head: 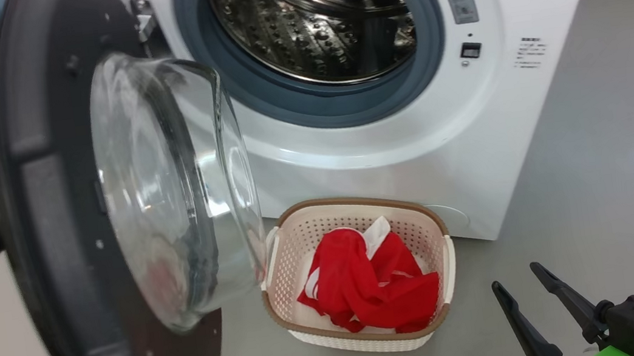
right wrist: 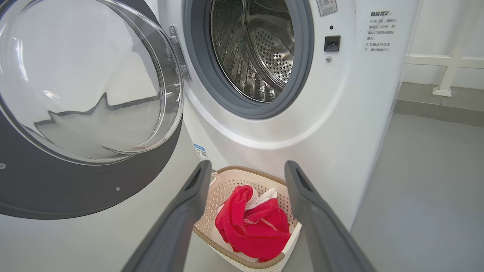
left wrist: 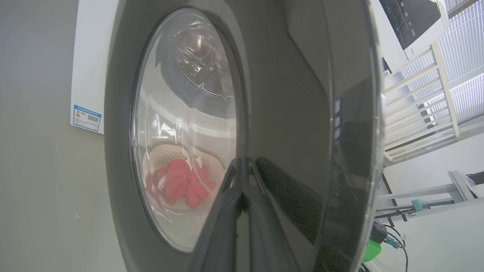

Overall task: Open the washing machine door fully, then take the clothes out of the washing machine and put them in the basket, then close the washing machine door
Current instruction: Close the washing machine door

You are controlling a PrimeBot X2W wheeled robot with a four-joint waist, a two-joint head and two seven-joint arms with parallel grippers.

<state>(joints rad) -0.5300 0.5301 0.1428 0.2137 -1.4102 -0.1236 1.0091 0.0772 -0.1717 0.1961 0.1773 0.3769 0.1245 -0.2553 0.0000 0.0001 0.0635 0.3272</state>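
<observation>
- While its two fingers lie pressed together with no gap, left gripper [left wrist: 242, 163]: nothing held, tips set against the glossy black outer face of the washing machine door [head: 51, 250].
- Blue label sticker [left wrist: 87, 118]: on the white cabinet side, well left of the left fingers, past the door's rim.
- Washing machine door: swung out on its hinge, clear of the machine's mouth. Its black rim lies directly ahead of the left fingertips. The clear glass bowl [head: 170, 179] sits just left of them in the left wrist view and bulges toward the machine.
- Washing machine [head: 471, 139]: white front-loader beyond the right fingers, mouth ringed by a grey seal [head: 307, 104].
- Drum [head: 315, 25]: perforated steel, above and beyond the right fingertips.
- Basket [head: 301, 247]: cream perforated plastic with a brown rim, on the grey floor [head: 601, 195] close before the machine's front. In the right wrist view it is framed between the right fingers, beyond their tips.
- Clothes [head: 368, 287]: red heap with white fabric showing, lying inside the basket, apart from both pairs of fingers.
- Right gripper [head: 515, 276]: fingers spread wide and empty, above the floor, right of the basket and not touching it.
</observation>
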